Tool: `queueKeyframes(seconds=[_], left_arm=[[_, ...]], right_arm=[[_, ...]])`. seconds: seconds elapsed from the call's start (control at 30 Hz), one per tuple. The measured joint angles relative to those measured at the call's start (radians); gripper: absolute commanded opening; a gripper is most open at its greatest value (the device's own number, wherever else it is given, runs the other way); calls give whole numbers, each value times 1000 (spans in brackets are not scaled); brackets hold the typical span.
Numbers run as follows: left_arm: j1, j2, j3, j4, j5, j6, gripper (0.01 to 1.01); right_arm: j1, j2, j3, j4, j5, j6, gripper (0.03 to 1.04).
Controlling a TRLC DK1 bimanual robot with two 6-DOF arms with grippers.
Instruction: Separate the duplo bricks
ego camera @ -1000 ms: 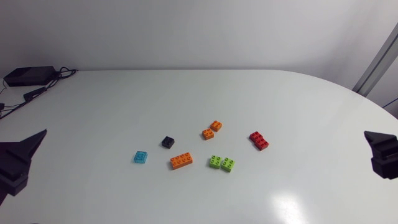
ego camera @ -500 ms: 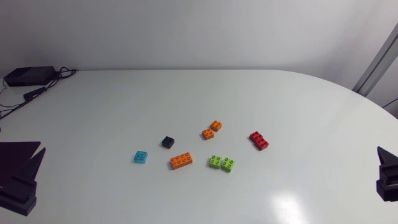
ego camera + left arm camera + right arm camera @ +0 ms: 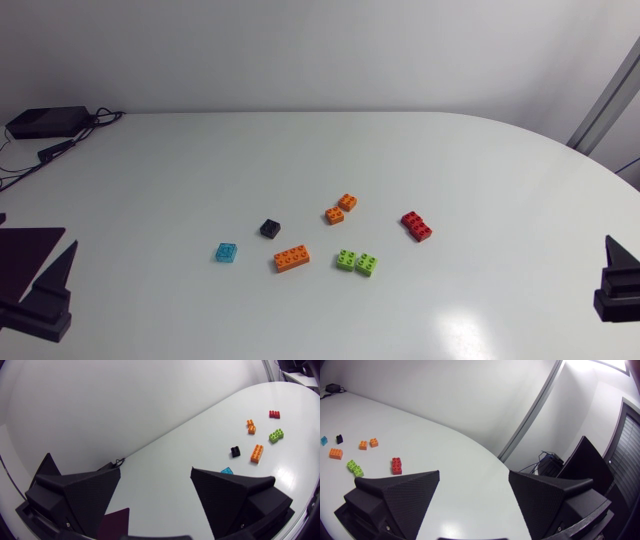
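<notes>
Plainly left claw [image 3: 156,470] and right claw [image 3: 474,473] gape empty; duplo bricks [image 3: 335,215] lie scattered, two perhaps touching

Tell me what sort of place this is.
Probably a robotics lab or test room: a wide white table, a handful of loose duplo bricks near its middle, and the left claw and right claw, both open, at either side.
</notes>
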Motion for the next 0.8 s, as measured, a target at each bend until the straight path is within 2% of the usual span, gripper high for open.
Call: queueKeyframes(seconds=[0.47,0.8], left_arm=[[-3,0,-157,186,0,27,980],[-10,0,-239,320,0,56,980]], right_arm=[[-5,-38,-83,35,-54,-35,993],[7,-38,-137,140,-121,-36,993]])
